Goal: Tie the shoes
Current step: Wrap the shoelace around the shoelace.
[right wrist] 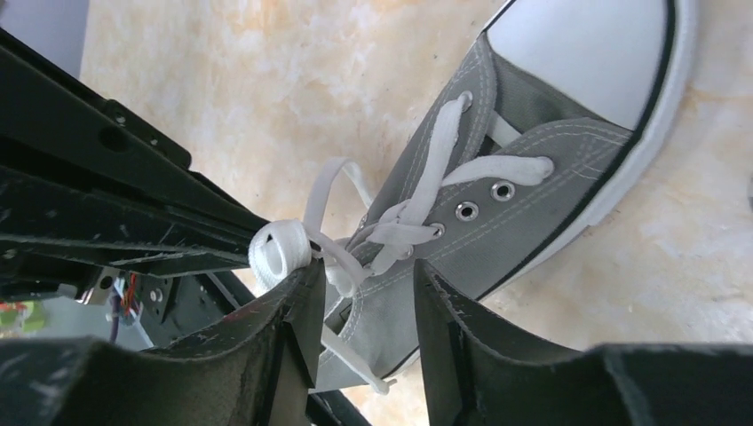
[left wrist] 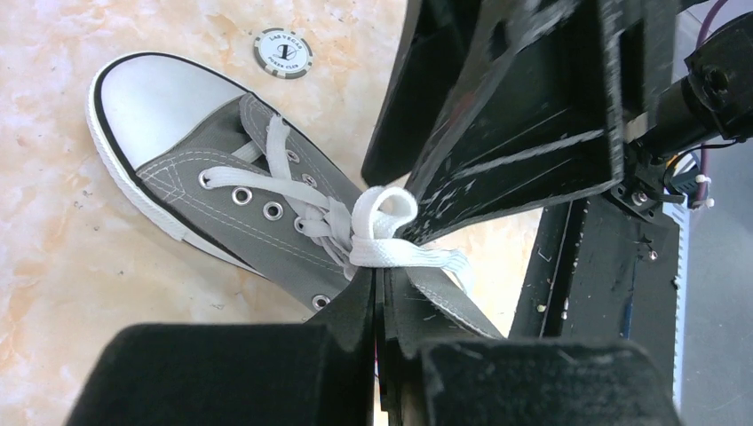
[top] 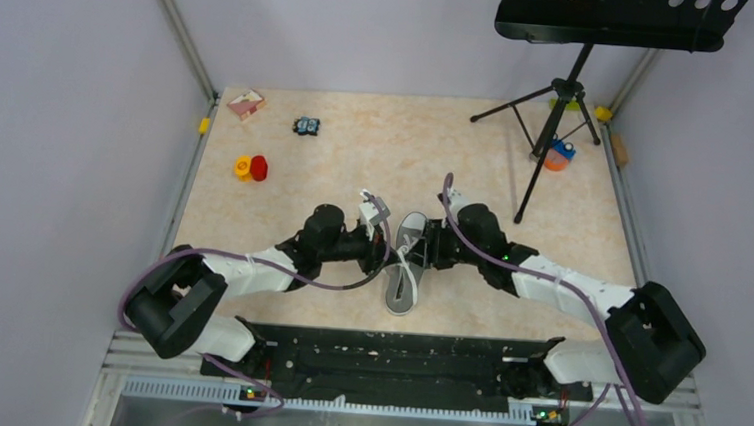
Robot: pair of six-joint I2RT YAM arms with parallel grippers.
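Clamping the white lace (left wrist: 395, 257) between fingers pressed fully together, the left gripper (left wrist: 380, 280) sits low over the lacing of the grey sneaker (left wrist: 178, 164). Facing it tip to tip, the right gripper (right wrist: 364, 271) has its fingers (right wrist: 297, 306) apart and nothing is pinched between them. They straddle the upper eyelets, and a small loop of lace (right wrist: 277, 248) lies at the tip of one finger, where the left gripper's point meets it. Lace crossings run slack through the lower eyelets, and one free end trails beside the shoe. In the overhead view the sneaker (top: 406, 265) stands on its sole between the two grippers, near the middle of the table (top: 376, 163) and towards its near edge. A poker chip (left wrist: 282, 52) lies on the table to the right of the shoe's front part, not touching it. Well apart from the shoe are a red and a yellow object (top: 252, 168) on the left and a black music stand (top: 561, 106) on the far right.
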